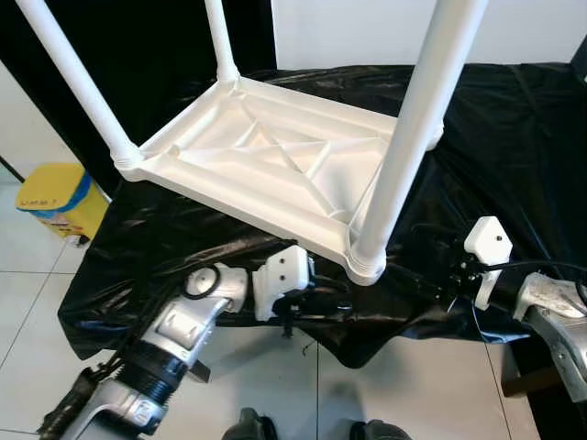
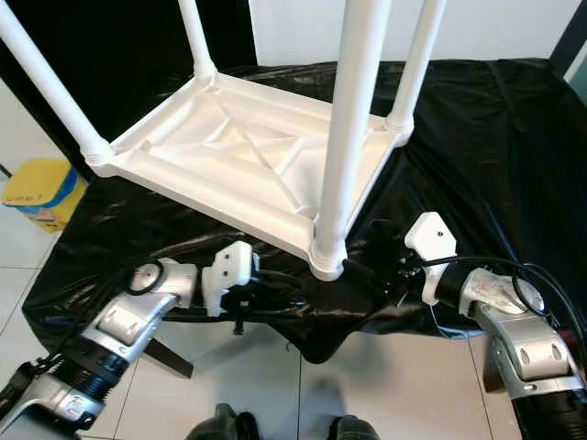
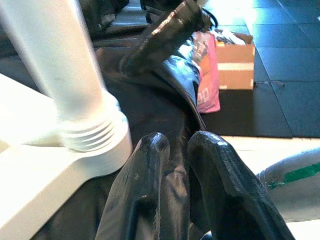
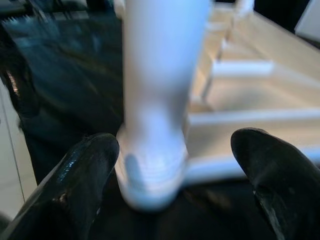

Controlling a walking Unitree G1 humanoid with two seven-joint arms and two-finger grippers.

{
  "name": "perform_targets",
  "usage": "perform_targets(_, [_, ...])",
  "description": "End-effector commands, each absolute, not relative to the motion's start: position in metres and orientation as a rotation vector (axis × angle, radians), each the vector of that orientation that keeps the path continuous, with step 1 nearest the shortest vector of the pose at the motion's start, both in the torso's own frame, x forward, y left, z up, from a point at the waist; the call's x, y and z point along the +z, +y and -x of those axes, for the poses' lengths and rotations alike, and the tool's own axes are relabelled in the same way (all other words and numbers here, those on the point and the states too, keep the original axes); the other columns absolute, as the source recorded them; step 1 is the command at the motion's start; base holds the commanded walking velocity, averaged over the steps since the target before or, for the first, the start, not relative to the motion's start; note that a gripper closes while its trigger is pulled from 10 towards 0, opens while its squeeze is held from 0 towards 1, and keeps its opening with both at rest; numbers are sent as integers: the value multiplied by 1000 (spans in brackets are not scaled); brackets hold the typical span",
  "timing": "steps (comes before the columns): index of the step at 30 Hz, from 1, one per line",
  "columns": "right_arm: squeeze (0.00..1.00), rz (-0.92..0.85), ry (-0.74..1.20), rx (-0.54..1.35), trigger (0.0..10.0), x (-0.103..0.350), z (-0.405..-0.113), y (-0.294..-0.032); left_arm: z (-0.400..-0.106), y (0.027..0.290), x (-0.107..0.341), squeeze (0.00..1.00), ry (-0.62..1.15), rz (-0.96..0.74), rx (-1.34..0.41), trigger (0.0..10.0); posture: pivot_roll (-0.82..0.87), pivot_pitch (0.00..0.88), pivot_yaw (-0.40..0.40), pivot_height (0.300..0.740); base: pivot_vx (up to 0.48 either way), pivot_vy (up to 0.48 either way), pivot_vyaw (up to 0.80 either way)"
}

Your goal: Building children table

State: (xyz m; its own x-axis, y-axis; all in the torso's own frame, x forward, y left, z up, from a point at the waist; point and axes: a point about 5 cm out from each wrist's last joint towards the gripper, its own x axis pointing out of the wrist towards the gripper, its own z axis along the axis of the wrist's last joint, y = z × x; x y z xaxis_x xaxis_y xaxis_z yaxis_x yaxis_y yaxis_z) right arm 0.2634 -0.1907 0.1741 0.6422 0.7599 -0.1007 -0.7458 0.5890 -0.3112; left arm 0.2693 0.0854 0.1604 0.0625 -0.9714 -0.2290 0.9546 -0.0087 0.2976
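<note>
two grippers flank the near corner leg: right gripper spread wide, one finger each side of the leg's base, not touching; left gripper w/ fingers nearly together over black sheet, just beside the leg socket. white kids' table lies upside down on the sheet, legs up.
</note>
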Motion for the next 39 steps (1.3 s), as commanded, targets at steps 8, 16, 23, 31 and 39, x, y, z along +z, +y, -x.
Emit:
perform_targets(8, [0, 274, -50, 904, 10000, 169, -281, -166, -272, 114, 194, 0, -123, -324, -1311, 10000, -66, 65, 31, 740, 0, 0, 0])
perform_targets(16, [0, 220, -82, 880, 10000, 164, -295, -149, -263, 117, 203, 0, -133, -301, -1255, 10000, -46, 44, 16, 740, 0, 0, 0])
perform_targets(23, [0, 178, -85, 842, 10000, 157, -301, -141, -261, 114, 205, 0, -149, -287, -1232, 10000, -43, 34, 7, 740, 0, 0, 0])
perform_targets(31, [0, 123, -85, 772, 0, 150, -305, -138, -259, 107, 202, 0, -145, -260, -1234, 10000, -42, 28, 5, 740, 0, 0, 0])
perform_targets(39, [0, 97, -54, 658, 9804, 138, -304, -146, -257, 102, 201, 0, -134, -236, -1230, 10000, -55, 17, 5, 740, 0, 0, 0])
